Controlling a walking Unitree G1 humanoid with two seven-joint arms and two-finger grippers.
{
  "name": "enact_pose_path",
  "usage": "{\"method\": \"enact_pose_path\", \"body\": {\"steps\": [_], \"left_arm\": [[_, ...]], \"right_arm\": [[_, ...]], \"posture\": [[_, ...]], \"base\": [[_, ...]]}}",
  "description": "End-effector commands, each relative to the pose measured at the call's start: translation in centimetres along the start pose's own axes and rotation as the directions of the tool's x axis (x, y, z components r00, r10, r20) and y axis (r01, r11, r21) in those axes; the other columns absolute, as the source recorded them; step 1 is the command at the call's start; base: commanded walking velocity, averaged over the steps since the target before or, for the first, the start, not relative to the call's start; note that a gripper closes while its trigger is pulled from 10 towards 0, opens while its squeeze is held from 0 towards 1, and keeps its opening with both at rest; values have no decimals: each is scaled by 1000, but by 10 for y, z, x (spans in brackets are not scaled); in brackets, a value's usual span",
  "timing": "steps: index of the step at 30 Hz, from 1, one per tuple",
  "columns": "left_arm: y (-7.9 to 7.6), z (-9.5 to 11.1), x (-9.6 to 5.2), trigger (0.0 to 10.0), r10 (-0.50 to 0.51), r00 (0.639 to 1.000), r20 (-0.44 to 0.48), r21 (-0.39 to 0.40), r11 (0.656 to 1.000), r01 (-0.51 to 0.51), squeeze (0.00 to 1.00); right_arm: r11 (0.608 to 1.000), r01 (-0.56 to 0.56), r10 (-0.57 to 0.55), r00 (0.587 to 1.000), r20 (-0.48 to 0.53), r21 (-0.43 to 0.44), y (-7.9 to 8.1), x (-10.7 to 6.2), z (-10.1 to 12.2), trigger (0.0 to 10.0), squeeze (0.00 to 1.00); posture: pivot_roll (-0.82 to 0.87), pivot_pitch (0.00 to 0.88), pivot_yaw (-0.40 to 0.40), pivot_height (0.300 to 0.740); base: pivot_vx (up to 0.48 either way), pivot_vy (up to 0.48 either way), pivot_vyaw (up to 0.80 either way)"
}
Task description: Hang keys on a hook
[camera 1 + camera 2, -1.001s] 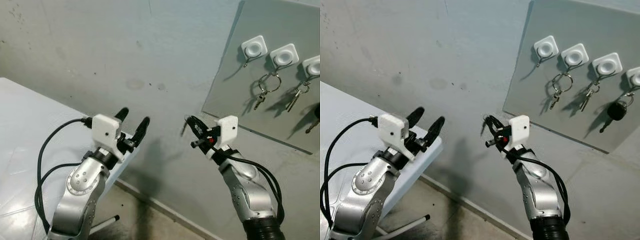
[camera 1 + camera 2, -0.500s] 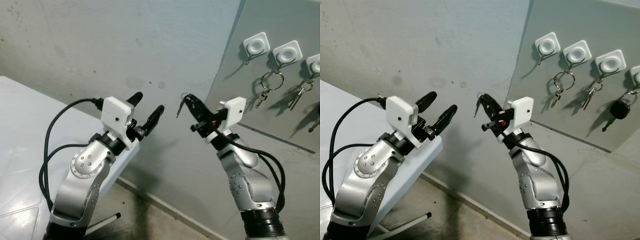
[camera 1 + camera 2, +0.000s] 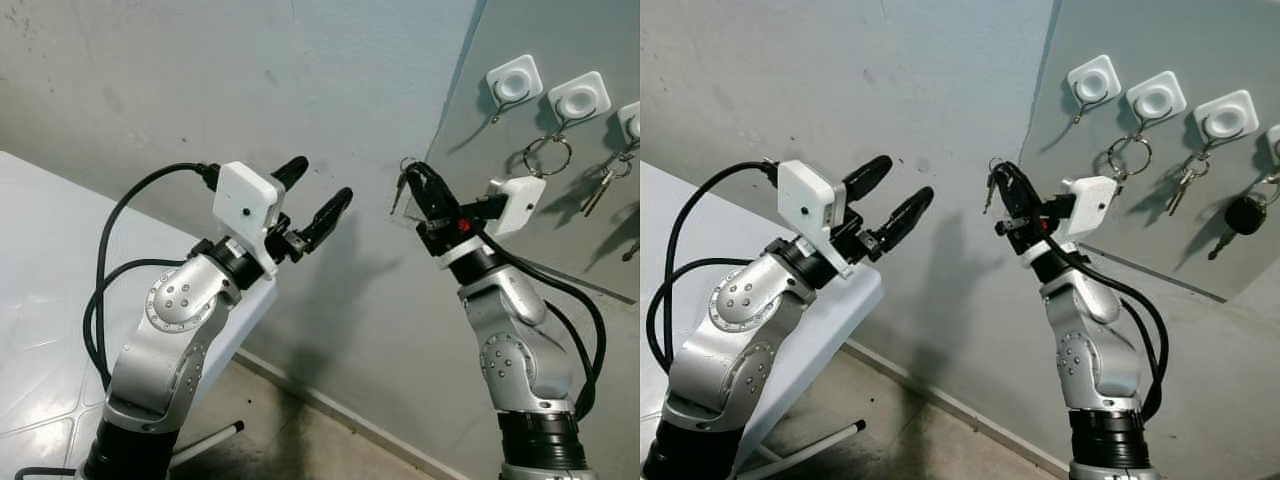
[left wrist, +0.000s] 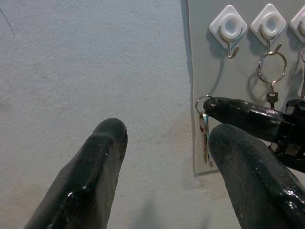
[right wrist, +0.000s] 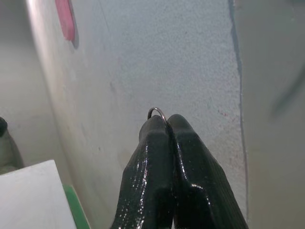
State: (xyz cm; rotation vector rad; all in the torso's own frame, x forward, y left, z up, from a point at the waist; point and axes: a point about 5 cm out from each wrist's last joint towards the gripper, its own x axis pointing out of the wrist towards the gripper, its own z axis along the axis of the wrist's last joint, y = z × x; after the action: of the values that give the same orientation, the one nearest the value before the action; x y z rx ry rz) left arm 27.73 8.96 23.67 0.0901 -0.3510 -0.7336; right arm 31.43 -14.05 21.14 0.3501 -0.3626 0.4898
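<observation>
My right gripper (image 3: 416, 173) is shut on the ring of a small bunch of keys (image 3: 400, 186), which dangles just left of the grey hook panel's (image 3: 470, 190) edge. In the right wrist view its pressed fingertips (image 5: 162, 131) pinch the metal ring (image 5: 157, 111). The panel carries several white hook mounts; the leftmost hook (image 3: 498, 112) is bare, up and to the right of the keys. My left gripper (image 3: 322, 180) is open in the air left of the keys, holding nothing. Between its fingers (image 4: 90, 176), the left wrist view shows the keys (image 4: 205, 138).
The other hooks carry a key ring (image 3: 546, 155), a key bunch (image 3: 600, 185) and a black car key (image 3: 1240, 214). A white table (image 3: 40, 300) stands at the left under my left arm. A pale wall lies behind; the floor shows a table leg (image 3: 208, 441).
Both arms have risen and swung right toward the panel. The right gripper has carried the keys up close to the panel's left edge.
</observation>
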Motion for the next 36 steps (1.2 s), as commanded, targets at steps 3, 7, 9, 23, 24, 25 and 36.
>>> {"method": "enact_pose_path", "body": {"steps": [3, 7, 9, 23, 24, 25, 36], "left_arm": [[-10, 12, 7, 10000, -70, 997, 24, 20, 997, 70, 0], [-12, 15, 11, 10000, -81, 996, 32, 22, 997, 80, 0], [-12, 16, 12, 10000, -84, 996, 34, 23, 996, 83, 0], [-12, 16, 12, 10000, -84, 996, 34, 23, 996, 83, 0], [-12, 16, 12, 10000, -84, 996, 34, 23, 996, 83, 0], [-12, 16, 12, 10000, -84, 996, 34, 23, 996, 83, 0], [-12, 16, 12, 10000, -84, 996, 34, 23, 996, 83, 0]], "right_arm": [[999, -1, -3, 993, 114, 41, 0, 11, 31, 10000, 0], [997, -6, -5, 987, 159, 73, 0, 14, 43, 10000, 0], [997, -9, -4, 986, 166, 78, 0, 14, 45, 10000, 0], [997, -9, -4, 986, 166, 78, 0, 14, 45, 10000, 0], [997, -9, -4, 986, 166, 78, 0, 14, 45, 10000, 0], [997, -9, -4, 986, 166, 78, 0, 14, 45, 10000, 0], [997, -9, -4, 986, 166, 78, 0, 14, 45, 10000, 0]], "posture": [[-71, 67, -44, 732], [-68, 68, -45, 732], [-68, 68, -46, 732], [-68, 68, -46, 732], [-68, 68, -46, 732], [-68, 68, -46, 732], [-68, 68, -46, 732]], "base": [[0, 0, 0], [0, 0, 0], [0, 0, 0], [0, 0, 0], [0, 0, 0], [0, 0, 0], [0, 0, 0]]}}
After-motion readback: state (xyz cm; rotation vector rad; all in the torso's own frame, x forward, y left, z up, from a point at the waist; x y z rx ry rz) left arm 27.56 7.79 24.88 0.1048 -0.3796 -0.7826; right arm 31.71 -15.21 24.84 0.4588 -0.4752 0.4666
